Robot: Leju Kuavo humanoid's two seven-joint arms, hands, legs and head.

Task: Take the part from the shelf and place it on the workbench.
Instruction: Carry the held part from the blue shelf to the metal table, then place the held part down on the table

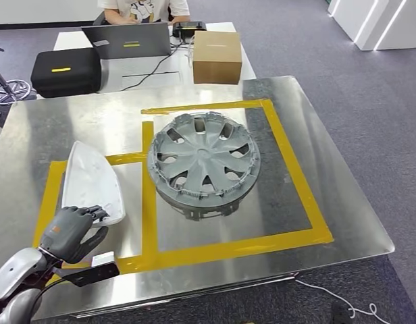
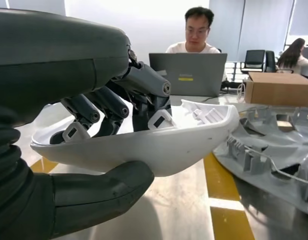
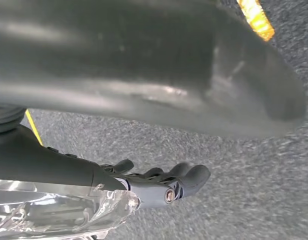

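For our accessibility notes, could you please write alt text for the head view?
The left robot hand grips the near edge of a white plastic part held above a yellow-taped box on the metal workbench. A grey hubcap sits in the larger taped box beside it; a cardboard box and laptop stand behind.

The part is held above the desk (image 1: 318,175), left of the wheel cover (image 1: 203,165), which lies inside its own taped field, a tape strip (image 1: 148,196) running between them. The left hand (image 1: 73,229) grips the part's near edge, fingers (image 2: 107,102) inside it and thumb (image 2: 103,192) underneath. Behind the desk stands another table (image 1: 144,74) carrying a case (image 1: 65,71) at left, a laptop (image 1: 127,40) in the middle and a cardboard box (image 1: 217,57) at right. A person (image 1: 142,10) sits behind the laptop.
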